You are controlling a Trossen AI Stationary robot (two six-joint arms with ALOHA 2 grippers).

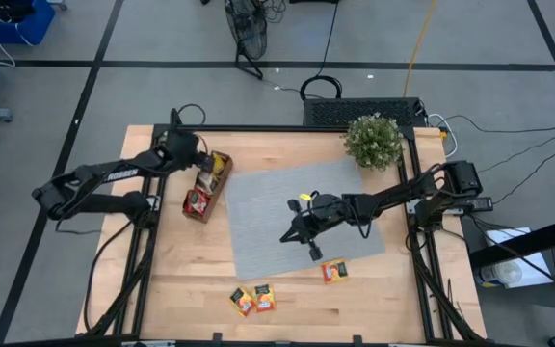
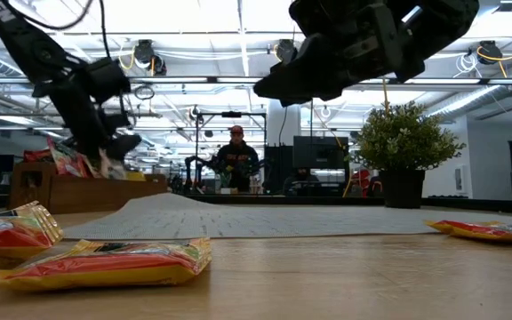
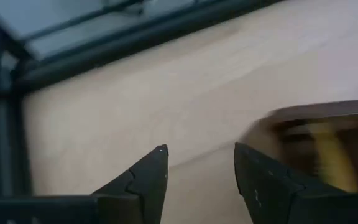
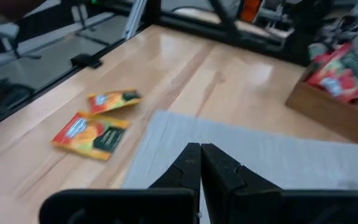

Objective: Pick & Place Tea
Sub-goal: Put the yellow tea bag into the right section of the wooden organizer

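The tea sachets are red, orange and yellow. Several stand in the brown wooden tray (image 1: 203, 190), which sits on the table at the left of the grey mat (image 1: 297, 217). Three lie flat on the bare wood: two together (image 1: 253, 300) (image 4: 93, 132) near the near edge and one (image 1: 333, 271) just off the mat's near edge. My left gripper (image 1: 203, 157) (image 3: 199, 158) is open and empty, raised beside the tray's far end. My right gripper (image 1: 287, 234) (image 4: 199, 154) is shut and empty, hovering over the middle of the mat and pointing toward the table's near-left.
A potted plant (image 1: 373, 141) stands at the mat's far right corner. A black metal frame edges the table (image 1: 287, 128). Bare wood shows along the near edge around the loose sachets. A person (image 2: 236, 160) stands far behind the table in the room.
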